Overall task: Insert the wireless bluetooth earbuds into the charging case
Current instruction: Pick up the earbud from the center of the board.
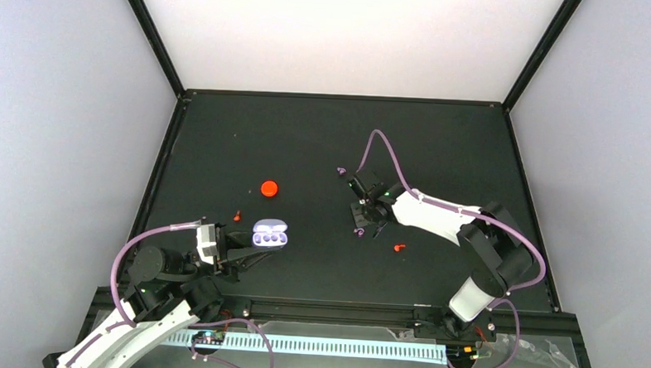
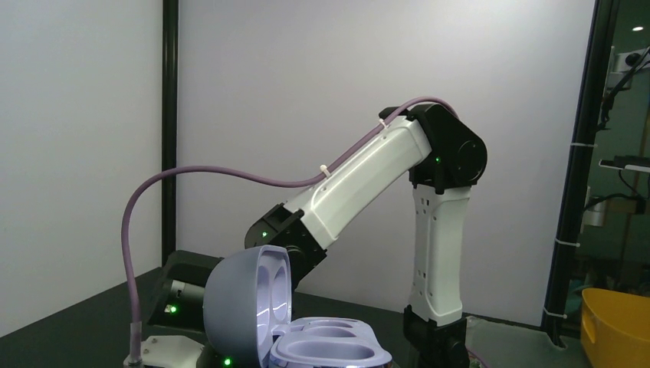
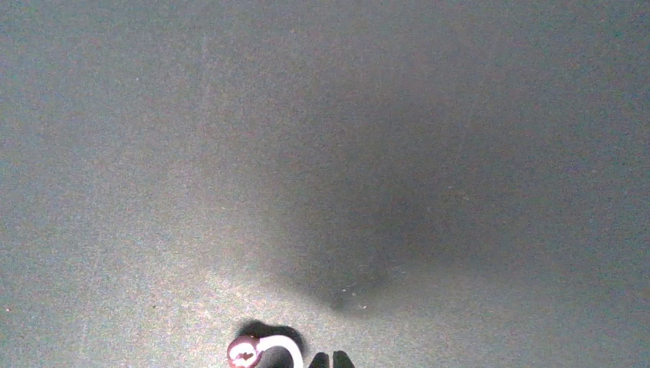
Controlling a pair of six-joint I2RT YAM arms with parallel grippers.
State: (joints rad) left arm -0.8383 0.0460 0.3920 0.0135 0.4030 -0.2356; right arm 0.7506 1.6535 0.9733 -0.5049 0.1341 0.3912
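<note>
A round red cap [image 1: 268, 188] and small red bits [image 1: 237, 217] dot the black table [image 1: 308, 133]. The right arm stretches low toward mid-table. The right gripper [image 3: 330, 359] is nearly closed on nothing, with the near earbud [image 3: 254, 351] just beside it and the far earbud [image 1: 341, 171] beyond. The open charging case [image 1: 270, 234] sits front-left at the left gripper [image 1: 249, 252]. I cannot tell whether that gripper holds it.

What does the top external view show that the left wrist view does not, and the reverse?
Only the top external view shows an earbud and a second earbud lying on the table, plus the red cap. Only the left wrist view shows the lid standing upright, and a yellow container at the right edge. Both show the open charging case and the right arm.
</note>
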